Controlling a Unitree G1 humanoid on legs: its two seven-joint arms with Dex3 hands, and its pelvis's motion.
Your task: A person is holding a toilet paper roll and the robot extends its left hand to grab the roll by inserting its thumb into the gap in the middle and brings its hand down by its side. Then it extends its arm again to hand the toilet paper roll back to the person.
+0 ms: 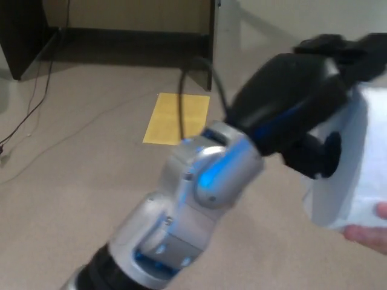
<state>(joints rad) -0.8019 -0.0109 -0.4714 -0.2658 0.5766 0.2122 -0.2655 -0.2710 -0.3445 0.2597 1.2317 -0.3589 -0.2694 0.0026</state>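
head view: your left hand [305, 115] was at upper right, opening to release toilet paper roll [354, 172], thumb [320, 156] pushed into centre gap, fingers over top. roll sat at right edge, person's fingertips [369, 232] touching its underside. right hand out of shot. yellow sheet [176, 118] lay on floor behind. risk, in my judgement: hand opens before person holds roll firmly, roll slides off and drops to floor.

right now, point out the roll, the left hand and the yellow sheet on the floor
roll [354, 175]: head view, on its white side wall
left hand [293, 112]: head view, on the black back of the hand
yellow sheet [175, 118]: head view, on its flat middle
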